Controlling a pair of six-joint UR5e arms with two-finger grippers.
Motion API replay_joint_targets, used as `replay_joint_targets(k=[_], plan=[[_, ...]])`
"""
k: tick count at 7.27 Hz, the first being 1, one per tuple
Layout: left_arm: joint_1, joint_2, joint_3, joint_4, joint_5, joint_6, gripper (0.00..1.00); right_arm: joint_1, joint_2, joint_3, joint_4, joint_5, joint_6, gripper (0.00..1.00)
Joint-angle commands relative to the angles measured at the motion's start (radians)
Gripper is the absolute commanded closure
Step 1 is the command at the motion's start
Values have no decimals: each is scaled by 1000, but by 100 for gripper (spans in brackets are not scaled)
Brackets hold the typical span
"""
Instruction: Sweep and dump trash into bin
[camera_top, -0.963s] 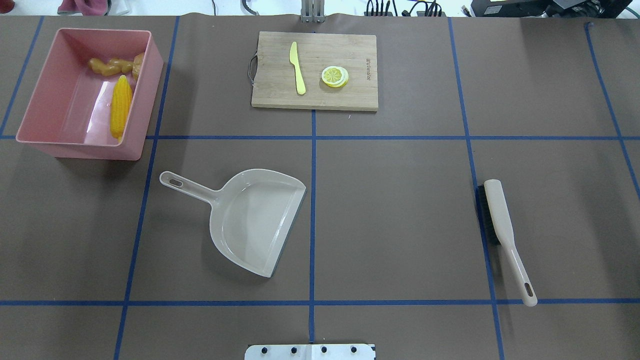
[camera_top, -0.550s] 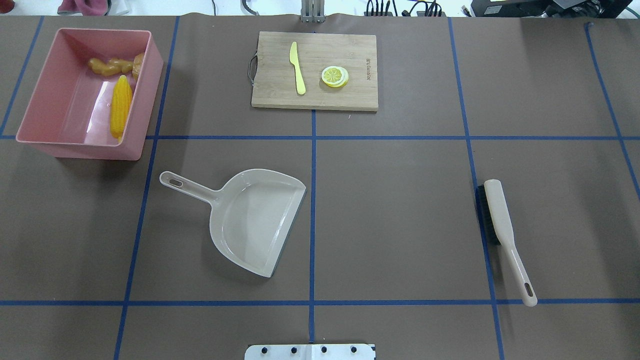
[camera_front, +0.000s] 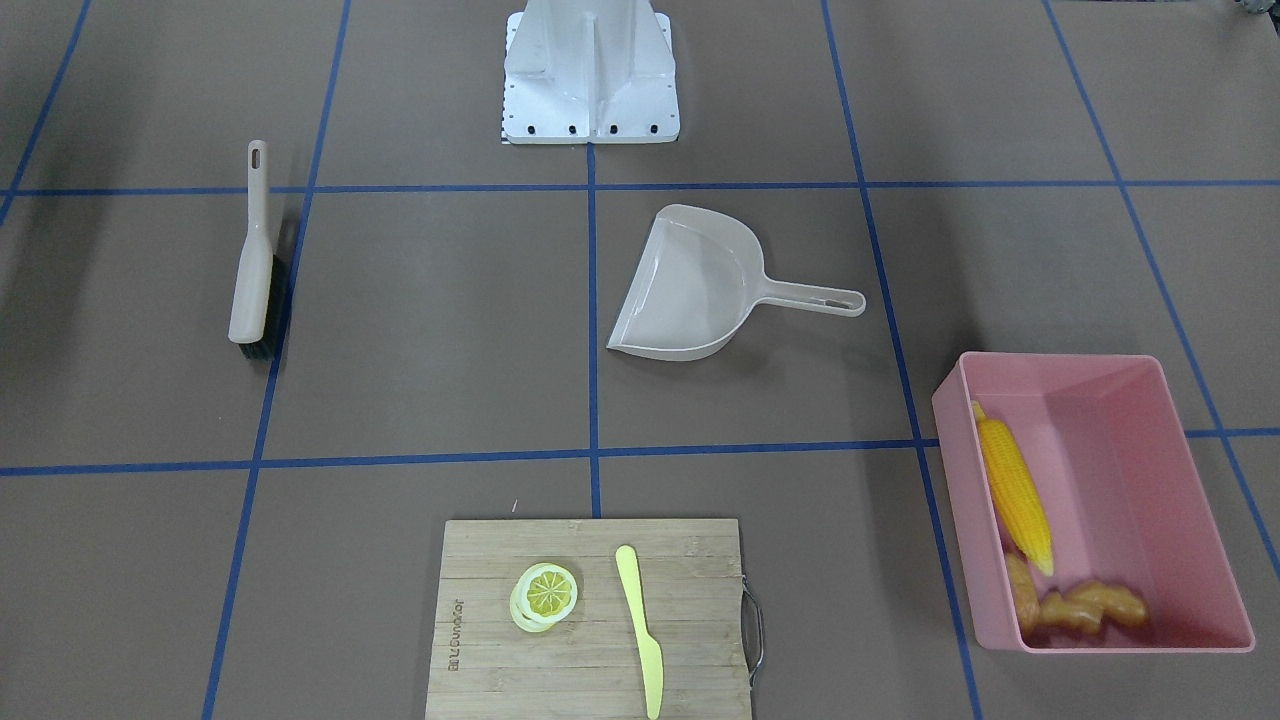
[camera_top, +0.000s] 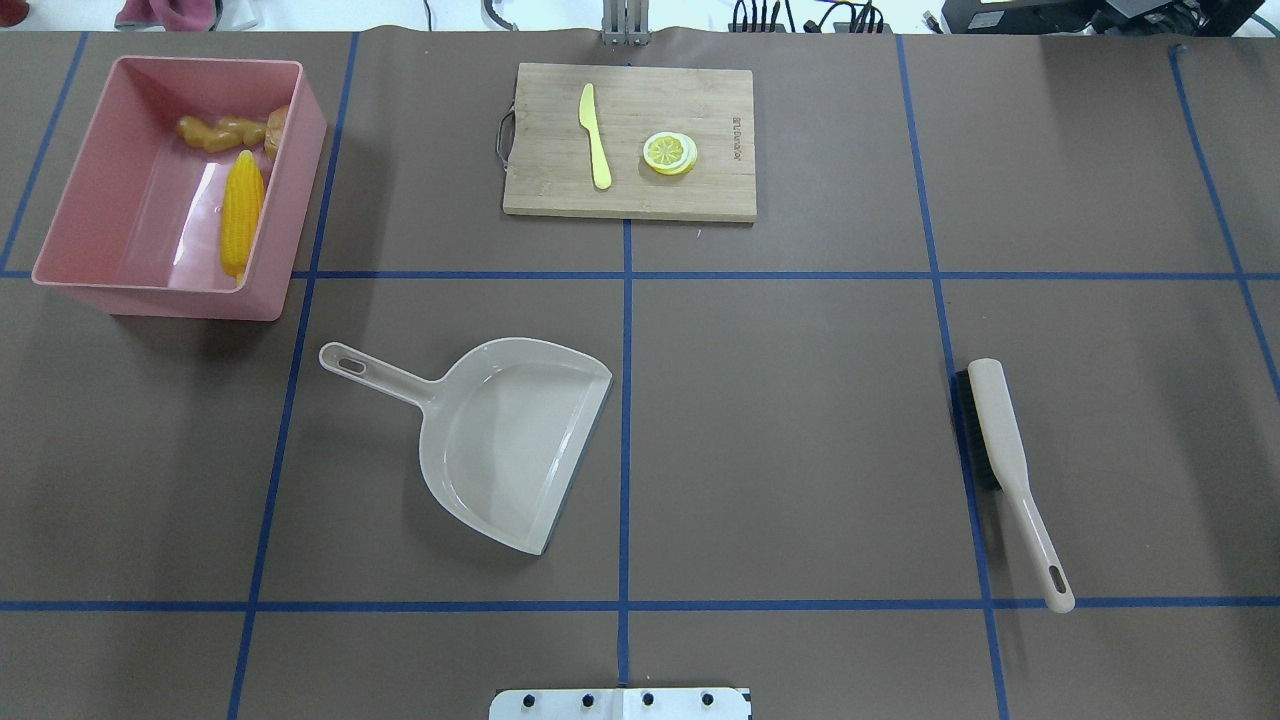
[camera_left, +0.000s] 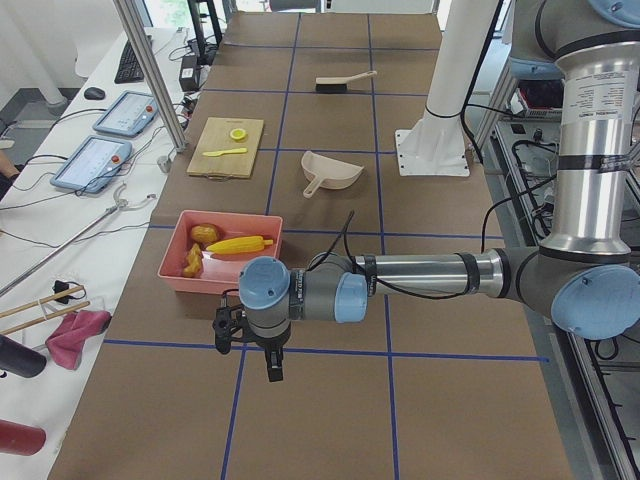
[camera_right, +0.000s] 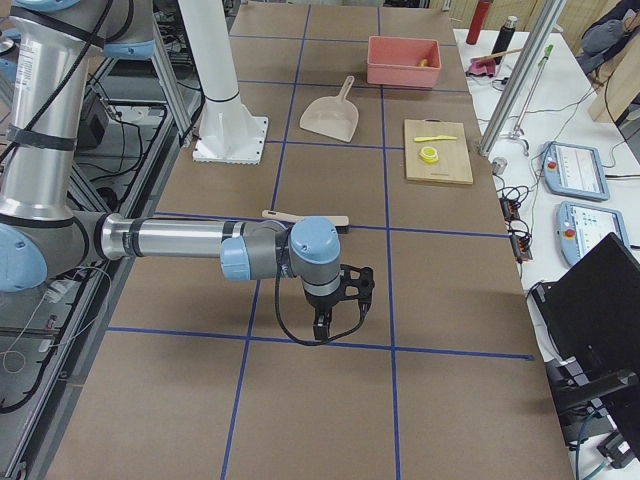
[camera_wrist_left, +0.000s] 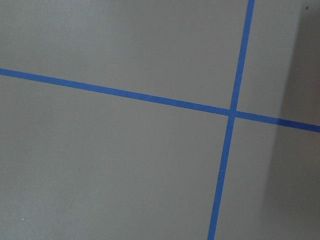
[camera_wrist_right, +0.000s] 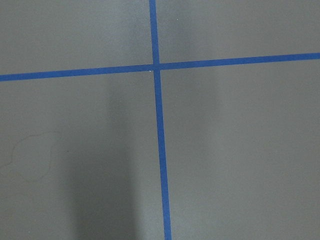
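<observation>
- Stillness marked the counter (camera_top: 780, 420): over the last second nothing on it had shifted in the overhead view, and no arm had come into that view.
- The trash already sat inside the pink bin (camera_top: 200, 62) at the far left of the counter. The corn cob (camera_top: 242, 212) lay along the wall nearest the dustpan, and the ginger root (camera_top: 220, 133) and potato (camera_top: 277, 132) were close together in the far corner.
- The beige dustpan (camera_top: 505, 440) lay empty near the centre. The brush (camera_top: 1005, 460) lay well apart from it on the right. Neither was held.
- Judged from this, the sweep and the dump looked complete, with nothing left loose to collect.
- The cutting board (camera_top: 690, 100) carried the plastic knife (camera_top: 595, 135) and lemon slice (camera_top: 670, 153), apart from each other and seemingly not part of the job.
- Only the side views showed the arms. The left tool (camera_left: 247, 350) hung over bare counter near the bin, and the right tool (camera_right: 335, 315) hung beyond the brush.
- From those views I could not tell whether either tool was spread or pressed together.
- Both wrist views showed only brown counter and crossing blue tape (camera_wrist_left: 232, 112), with nothing between the fingers in sight.
</observation>
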Motion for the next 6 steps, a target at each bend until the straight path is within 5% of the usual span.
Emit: replay_joint_targets(k=[1, 6], plan=[[0, -6, -9, -1, 0, 20, 1, 0, 1, 0, 0, 0, 0, 0], [0, -7, -15, -4, 0, 43, 1, -2, 1, 3, 3, -3, -2, 0]])
